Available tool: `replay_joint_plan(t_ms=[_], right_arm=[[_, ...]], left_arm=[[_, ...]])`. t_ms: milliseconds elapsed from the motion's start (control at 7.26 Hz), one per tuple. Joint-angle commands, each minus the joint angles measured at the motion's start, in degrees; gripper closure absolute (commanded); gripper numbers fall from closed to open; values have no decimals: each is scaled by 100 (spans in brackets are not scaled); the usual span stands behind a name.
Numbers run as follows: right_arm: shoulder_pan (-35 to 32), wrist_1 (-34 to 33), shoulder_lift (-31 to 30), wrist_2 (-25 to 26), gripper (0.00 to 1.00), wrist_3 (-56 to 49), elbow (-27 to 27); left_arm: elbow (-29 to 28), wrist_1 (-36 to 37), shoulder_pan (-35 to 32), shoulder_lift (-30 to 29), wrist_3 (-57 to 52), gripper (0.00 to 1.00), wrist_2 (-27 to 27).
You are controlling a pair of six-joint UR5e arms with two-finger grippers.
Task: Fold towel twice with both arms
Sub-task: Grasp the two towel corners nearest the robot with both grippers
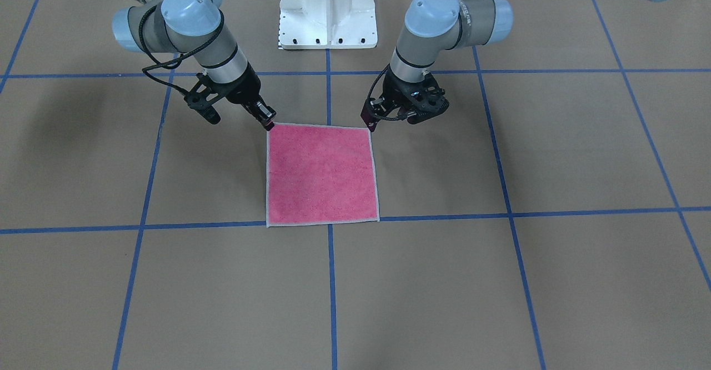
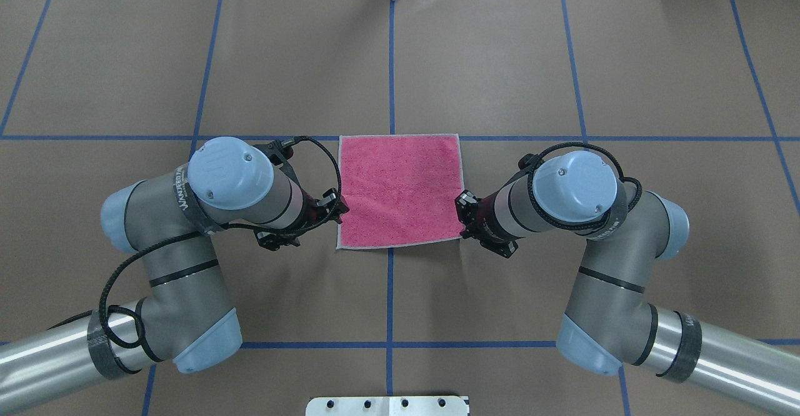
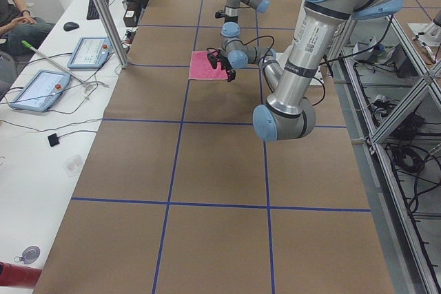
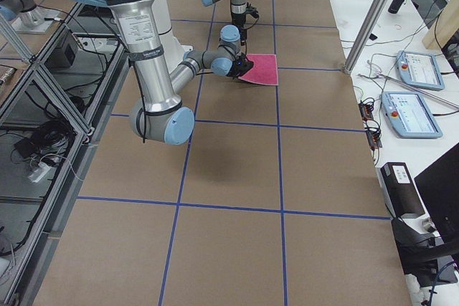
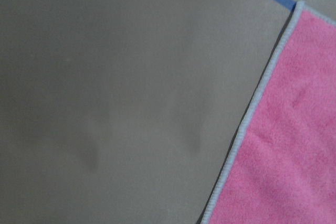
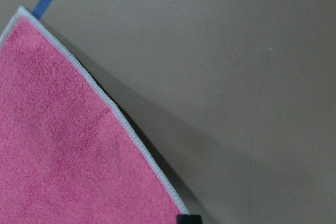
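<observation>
Closest to the robot's white base [image 2: 387, 405], I am watching the left arm [image 2: 169, 266] and the right arm [image 2: 600, 278] bending inward over the brown worktop [image 1: 444, 281], each one angling its wrist down toward the middle. The left pincer [image 1: 370, 125] is pointing its tips at the towel's robot-side corner on that arm's side. Its wrist camera is showing only the towel's pink corner with its light border, bare worktop and a strip of blue tape, so I cannot tell how far its jaws are parted or whether they are gripping anything. The right pincer [image 1: 268, 123] is sitting at the other robot-side corner. On its wrist camera one black fingertip [image 6: 189, 217] is showing at the bottom centre, with the towel's border running straight to it and casting a shadow beneath, so I am reading those jaws as pinched together on that corner.

Beyond the two pincers the towel [image 1: 322, 173] is lying spread out in the middle of the worktop, pink face up, square and unfolded. Its far edge is resting along a blue tape line [image 2: 519, 138] that is crossing the worktop.
</observation>
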State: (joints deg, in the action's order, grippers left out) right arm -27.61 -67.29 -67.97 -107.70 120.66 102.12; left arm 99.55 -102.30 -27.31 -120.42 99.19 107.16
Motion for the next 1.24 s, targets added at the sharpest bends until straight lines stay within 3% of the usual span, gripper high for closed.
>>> replay_joint_plan(t_ms=[0, 413, 826, 1102], right_arm=[[36, -4, -6, 3, 100, 1, 1], [27, -4, -15, -5, 100, 1, 1], [27, -4, -23, -5, 100, 1, 1], [19, -4, -23, -5, 100, -8, 1]], left_arm=[[-312, 0, 112, -296, -5, 22, -55], [-454, -9, 147, -289, -40, 29, -63], [-560, -9, 218, -342, -14, 47, -63], [-568, -9, 218, -342, -23, 48, -63]])
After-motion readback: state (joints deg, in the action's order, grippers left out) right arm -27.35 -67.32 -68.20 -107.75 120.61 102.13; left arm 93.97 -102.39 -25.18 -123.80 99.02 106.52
